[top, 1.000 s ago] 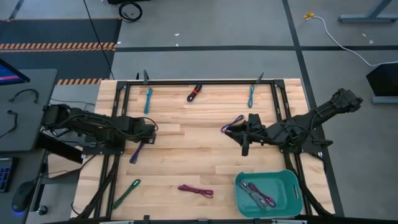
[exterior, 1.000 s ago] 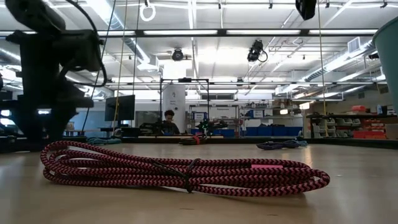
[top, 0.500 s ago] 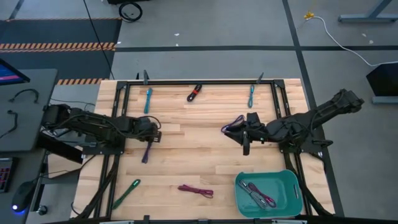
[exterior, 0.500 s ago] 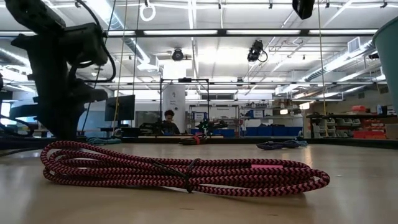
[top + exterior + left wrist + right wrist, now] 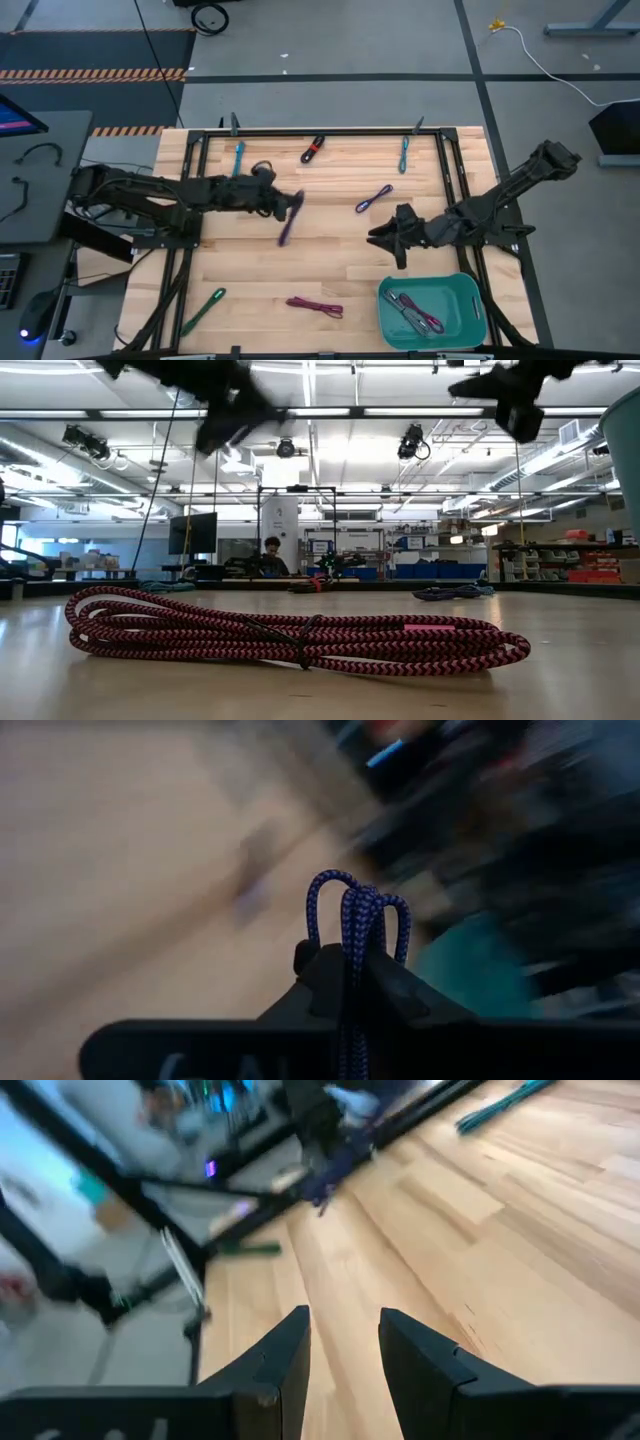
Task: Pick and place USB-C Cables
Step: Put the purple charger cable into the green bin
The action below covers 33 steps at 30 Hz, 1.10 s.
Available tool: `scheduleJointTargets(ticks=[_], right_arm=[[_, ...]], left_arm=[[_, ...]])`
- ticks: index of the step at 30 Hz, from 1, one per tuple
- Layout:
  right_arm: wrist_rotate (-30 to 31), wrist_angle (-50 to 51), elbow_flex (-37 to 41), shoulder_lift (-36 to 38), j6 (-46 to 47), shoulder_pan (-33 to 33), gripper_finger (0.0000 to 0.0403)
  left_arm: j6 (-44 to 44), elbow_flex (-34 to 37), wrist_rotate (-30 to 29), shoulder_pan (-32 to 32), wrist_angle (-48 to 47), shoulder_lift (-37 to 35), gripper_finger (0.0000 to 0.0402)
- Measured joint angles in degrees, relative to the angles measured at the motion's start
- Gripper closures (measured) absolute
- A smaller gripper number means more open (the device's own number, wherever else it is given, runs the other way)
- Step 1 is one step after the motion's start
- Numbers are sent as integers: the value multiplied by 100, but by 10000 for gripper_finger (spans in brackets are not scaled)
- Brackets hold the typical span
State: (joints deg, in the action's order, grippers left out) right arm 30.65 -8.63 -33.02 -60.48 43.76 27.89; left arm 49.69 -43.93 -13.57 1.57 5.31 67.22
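Observation:
My left gripper (image 5: 293, 206) hangs over the table's middle, shut on a purple USB-C cable bundle (image 5: 286, 230). My right gripper (image 5: 386, 241) is open and holds nothing; it hovers right of centre, just beyond the teal bin (image 5: 470, 322). A second purple bundle (image 5: 373, 198) lies flat on the wood beyond the right gripper. Two teal bundles (image 5: 238, 160) (image 5: 404, 153) and a red-black one (image 5: 313, 148) lie near the far edge. A green one (image 5: 205, 308) and a magenta one (image 5: 290, 635) lie near the front edge. My left gripper pinches the folded purple bundle between its two fingers, several strands together. The looped end (image 5: 355, 912) sticks out past the fingertips. The remainder of the bundle (image 5: 284, 236) trails off the gripper, clear of the table.
The teal bin at the near right holds a few cables (image 5: 415, 310). A black frame rail (image 5: 320, 131) runs along the far edge, and rails run down both sides. Bare wood lies between the two grippers.
My left gripper has taken the purple bundle off the table at the left and has carried it up and toward the table's right, to the middle. My right gripper has drawn back from the other purple bundle toward the near edge; that bundle stays on the wood.

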Motion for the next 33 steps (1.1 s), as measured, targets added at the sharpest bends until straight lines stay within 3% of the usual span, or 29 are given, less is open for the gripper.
scheduleJointTargets(ticks=[5, 9, 13, 19, 22, 27, 33], right_arm=[[-50, -2378, 606, -215, -444, -417, 274], [-367, -3557, 449, -495, -1328, -705, 255], [-674, -3519, -155, -876, -1949, -935, 219], [-139, -3015, -969, -1554, -2491, -1147, 173], [-189, -2979, -1229, -1814, -2573, -1218, 168], [-345, -2976, -1512, -2085, -2661, -1237, 189], [-431, -2751, -1514, -1988, -2966, -1215, 284]], left_arm=[[-1014, -281, -243, 99, 1848, 60, 379], [-1185, -522, -253, 84, 2290, 283, 381], [-1187, -852, -206, 93, 2333, 689, 377], [-1210, -1464, 28, 88, 2343, 1360, 375], [-1399, -1790, 75, 84, 2374, 1612, 378], [-1722, -2136, 177, 85, 2273, 1850, 368], [-1805, -2282, 216, 88, 2177, 1921, 365]])
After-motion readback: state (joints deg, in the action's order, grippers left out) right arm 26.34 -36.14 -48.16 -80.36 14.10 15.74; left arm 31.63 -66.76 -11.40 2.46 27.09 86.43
